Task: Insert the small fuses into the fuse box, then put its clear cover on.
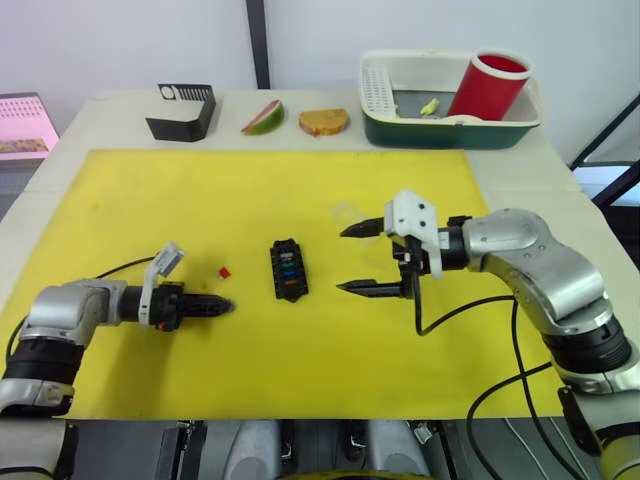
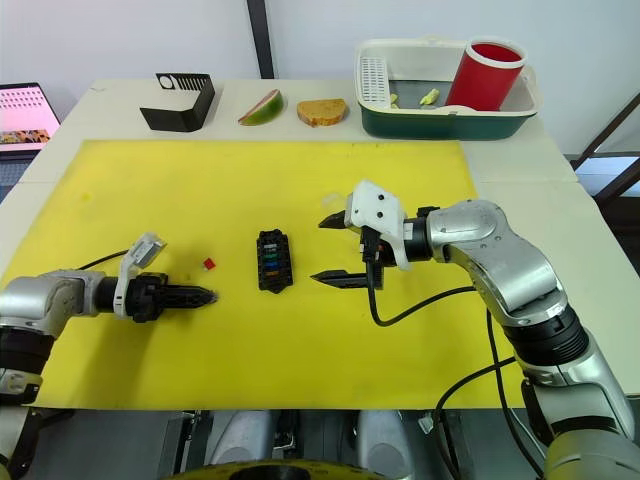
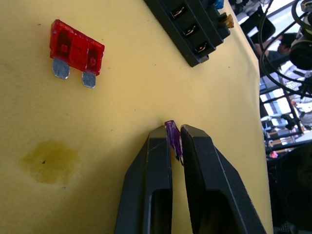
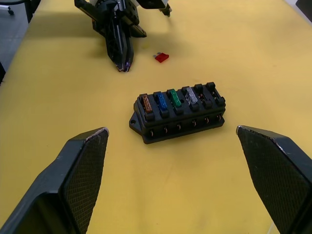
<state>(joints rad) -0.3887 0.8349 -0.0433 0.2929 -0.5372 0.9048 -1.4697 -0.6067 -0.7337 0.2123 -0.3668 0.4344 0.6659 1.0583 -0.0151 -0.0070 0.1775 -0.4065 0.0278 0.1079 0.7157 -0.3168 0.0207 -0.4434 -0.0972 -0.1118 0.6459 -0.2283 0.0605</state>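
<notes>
Sits mid-mat, the fuse box [image 1: 289,270], on the yellow mat [image 1: 300,370] that covers the worktop [image 1: 600,250], long side running near to far. Holds four fuses in its slots already: orange fuse [image 4: 146,104], blue fuse [image 4: 162,100], green fuse [image 4: 174,98] and pale grey fuse [image 4: 190,95] side by side, with the two slots beside the grey one bare. Lies flat on the mat just left of the box and apart from it, the red fuse [image 1: 224,271], metal blades showing in the left wrist view. Rests low over the mat on the near side of the red fuse, the left gripper [image 1: 222,306], pinched almost fully together on the purple fuse [image 3: 172,141], which stands edge-on between the black fingertips [image 3: 158,146], its tip at the mat. Hovers just right of the box, the right gripper [image 1: 356,259], spread wide with nothing in it, one finger on the far side and one on the near side, both pointing left toward the box. Cannot make out the clear cover for sure; only a faint pale patch on the mat beyond the right gripper. Along the far edge of the worktop: black slotted stand [image 1: 182,112], fruit slice [image 1: 263,117], bread slice [image 1: 324,121], and a green-and-white basket [image 1: 440,133] with a red cup [image 1: 487,86] leaning inside.
</notes>
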